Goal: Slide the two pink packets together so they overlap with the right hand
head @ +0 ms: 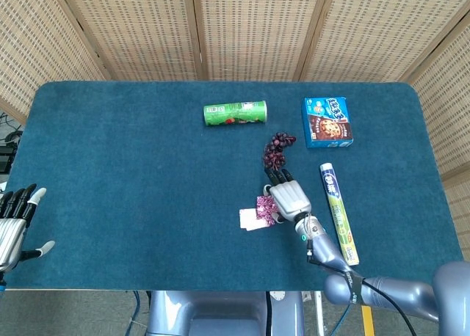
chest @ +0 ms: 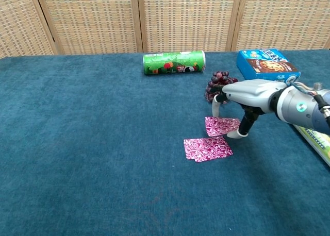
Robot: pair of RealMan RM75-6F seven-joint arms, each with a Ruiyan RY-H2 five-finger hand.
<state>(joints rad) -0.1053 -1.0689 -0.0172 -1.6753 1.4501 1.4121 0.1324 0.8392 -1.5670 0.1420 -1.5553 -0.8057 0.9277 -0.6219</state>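
Observation:
One pink patterned packet lies on the blue table, and another is held just above it. The larger packet (chest: 207, 148) lies flat; in the head view it looks whitish (head: 251, 219). The smaller packet (chest: 221, 126) is held up in my right hand, just above the table, and in the head view the smaller packet (head: 261, 206) peeks out left of my hand. My right hand (chest: 247, 95) (head: 286, 199) arches over the smaller packet with thumb and finger gripping it by its edges. My left hand (head: 13, 226) rests open at the table's left front edge, holding nothing.
A green chip can (chest: 174, 62) lies on its side at the back. A bunch of dark grapes (chest: 216, 84) sits just behind my right hand. A blue cookie box (chest: 267, 67) stands at the back right, and a long tube (head: 338, 213) lies to the right.

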